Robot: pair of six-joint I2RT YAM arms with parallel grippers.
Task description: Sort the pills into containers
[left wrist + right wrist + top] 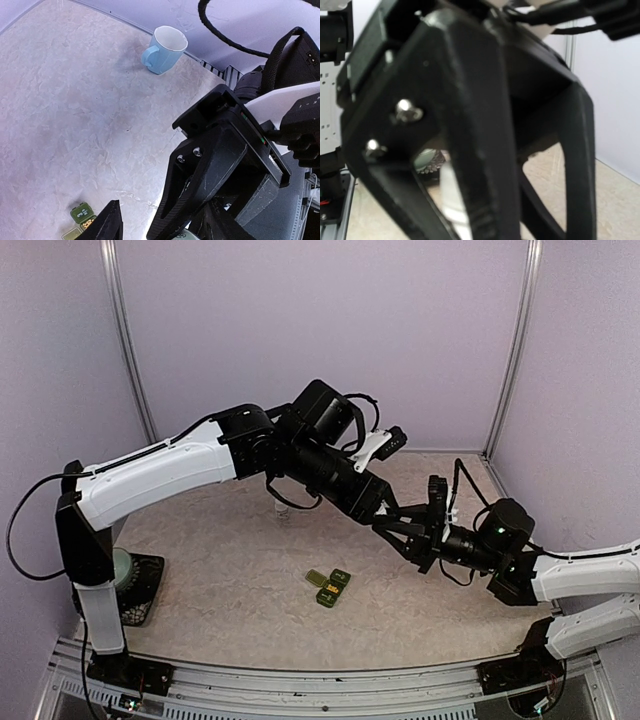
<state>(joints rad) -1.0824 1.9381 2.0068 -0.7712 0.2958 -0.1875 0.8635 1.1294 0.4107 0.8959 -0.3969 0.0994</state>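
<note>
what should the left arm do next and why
Probably draw the left claw back from the right claw: its jaws stand apart, the right one is shut, and both crowd together in the air, away from the green containers.

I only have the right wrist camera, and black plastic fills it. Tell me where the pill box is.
Observer: The pill box lies on the table near the middle, nearer the arm bases and left of where the two arms meet. Nothing touches it.
Operator: Say what is blocking me.
Observer: The left arm reaches across from the left, and its tip sits close in front of the tip of the right arm, above the table.
Operator: Name one more thing on the table.
Observer: A pale blue mug stands upright, well away from the pill box, seen in the left wrist view.
</note>
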